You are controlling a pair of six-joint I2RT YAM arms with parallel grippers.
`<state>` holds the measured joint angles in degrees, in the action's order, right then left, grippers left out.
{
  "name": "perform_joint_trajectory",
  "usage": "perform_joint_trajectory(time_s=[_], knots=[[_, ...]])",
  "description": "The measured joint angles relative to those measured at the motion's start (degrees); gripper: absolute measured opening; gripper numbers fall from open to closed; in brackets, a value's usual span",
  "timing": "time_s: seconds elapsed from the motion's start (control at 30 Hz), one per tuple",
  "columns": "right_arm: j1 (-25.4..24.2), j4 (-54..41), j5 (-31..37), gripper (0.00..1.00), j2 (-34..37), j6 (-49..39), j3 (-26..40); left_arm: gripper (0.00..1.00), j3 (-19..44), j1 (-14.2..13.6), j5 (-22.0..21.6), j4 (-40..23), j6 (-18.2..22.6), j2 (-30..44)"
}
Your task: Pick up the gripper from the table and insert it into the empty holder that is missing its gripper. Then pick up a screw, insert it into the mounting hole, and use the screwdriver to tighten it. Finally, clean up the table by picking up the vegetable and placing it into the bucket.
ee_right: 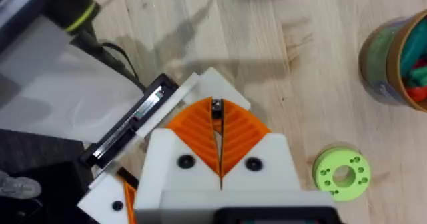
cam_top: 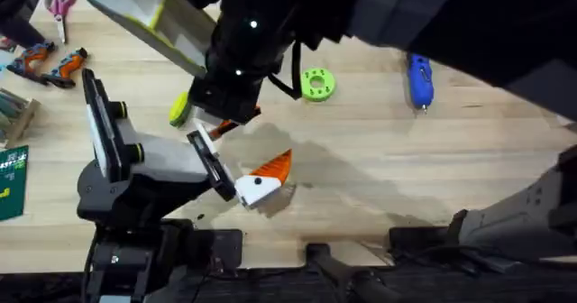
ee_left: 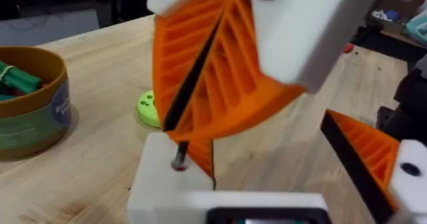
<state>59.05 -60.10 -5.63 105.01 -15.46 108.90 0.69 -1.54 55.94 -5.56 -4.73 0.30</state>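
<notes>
My right gripper reaches across the middle, shut on a small dark screw. The screw's tip rests on the white holder, which is one finger of my left gripper. A strip of orange shows on the holder's inner side. The left gripper is open, and its other finger carries an orange wedge. The yellow and green vegetable lies just left of the right gripper. The blue screwdriver lies at the far right. The bucket stands nearby.
A lime-green ring lies between the grippers and the screwdriver. Scissors, orange-handled tools and a green board sit along the left side. Bare wood spreads to the right.
</notes>
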Motion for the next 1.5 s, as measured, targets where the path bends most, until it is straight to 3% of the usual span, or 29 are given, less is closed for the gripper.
perform_joint_trajectory(time_s=[1.5], knots=[[0.0,-0.3,-1.5,0.006,0.7,0.0,0.0,0.985,0.0,0.0,0.0,0.0,0.0,0.0]])
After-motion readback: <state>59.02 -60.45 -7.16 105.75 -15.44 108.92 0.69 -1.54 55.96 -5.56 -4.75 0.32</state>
